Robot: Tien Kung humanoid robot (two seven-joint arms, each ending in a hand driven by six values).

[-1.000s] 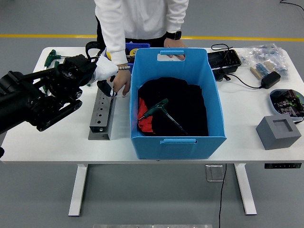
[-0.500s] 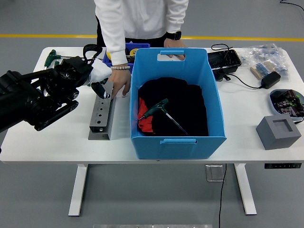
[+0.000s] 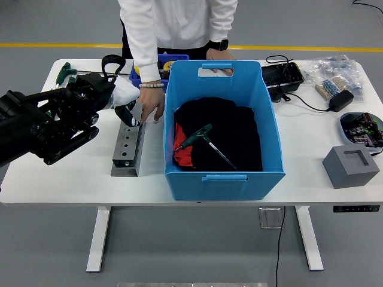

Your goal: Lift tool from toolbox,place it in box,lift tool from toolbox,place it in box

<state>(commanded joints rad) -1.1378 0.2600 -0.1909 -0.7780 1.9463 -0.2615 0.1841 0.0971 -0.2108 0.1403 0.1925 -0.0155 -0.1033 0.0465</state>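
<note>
I see the tool rack (image 3: 127,147) just below my left hand's fingers (image 3: 127,113), the box (image 3: 218,128) to their right, a T-handle tool (image 3: 203,140) inside it.

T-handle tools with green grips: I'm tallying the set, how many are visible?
2: one T-handle tool lies inside the blue bin; another lies at the table's far-left corner. Others may be hidden.

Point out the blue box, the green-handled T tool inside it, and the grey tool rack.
blue box (image 3: 224,183): head view, near front wall.
green-handled T tool (image 3: 197,135): head view, green handle.
grey tool rack (image 3: 126,152): head view, drilled top face.
</note>
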